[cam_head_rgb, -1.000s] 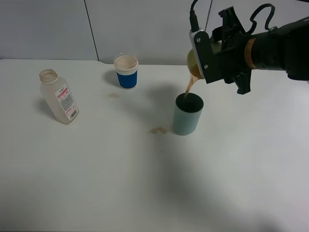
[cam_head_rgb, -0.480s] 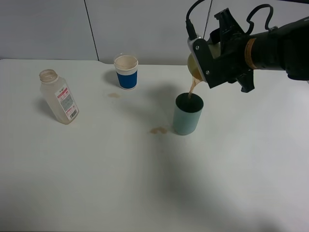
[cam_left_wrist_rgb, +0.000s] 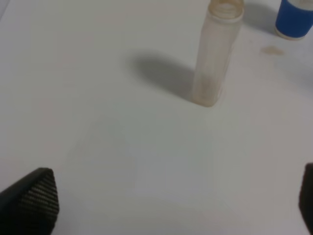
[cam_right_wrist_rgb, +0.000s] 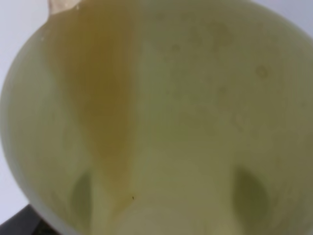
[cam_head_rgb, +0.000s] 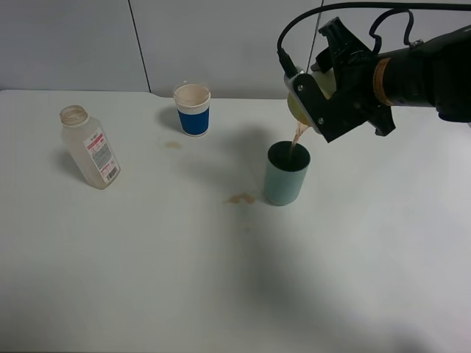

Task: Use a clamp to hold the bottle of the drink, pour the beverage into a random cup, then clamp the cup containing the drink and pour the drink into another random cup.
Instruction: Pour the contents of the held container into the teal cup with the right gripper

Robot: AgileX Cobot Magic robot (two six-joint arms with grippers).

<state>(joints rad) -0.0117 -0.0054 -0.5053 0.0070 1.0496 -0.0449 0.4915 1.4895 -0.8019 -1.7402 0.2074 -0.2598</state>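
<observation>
White tabletop (cam_head_rgb: 147, 279) fronts a grey panelled wall; the surface carries small brown spill marks, one at the teal tumbler's nine o'clock.

Right gripper (cam_head_rgb: 324, 92): clamped on the yellow-green tumbler (cam_head_rgb: 298, 103), which is tipped steeply, its long axis near horizontal and its mouth facing down toward the teal tumbler (cam_head_rgb: 285, 175). The wrist camera looks straight into this cup (cam_right_wrist_rgb: 161, 122); a thin brown streak of beverage (cam_right_wrist_rgb: 105, 98) runs along the inner wall to the lip, and little liquid appears to remain.

A brown stream (cam_head_rgb: 297, 138) falls from the lip into the teal tumbler's mouth. The teal tumbler stands upright near table centre, just below the held cup, at roughly the gripper's seven o'clock. This is the relation that matters: the lip sits over the tumbler's far rim, so the margin looks narrow.

Left gripper (cam_left_wrist_rgb: 161, 205): jaws wide apart, holding nothing, hovering over bare table. The bottle (cam_head_rgb: 88, 147) stands upright at the table's nine o'clock side, apparently emptied. A short blue cup (cam_head_rgb: 193, 109) stands near the wall at eleven o'clock, untouched.

Judgement: second pour is close to complete; the right arm alone governs the next move.
</observation>
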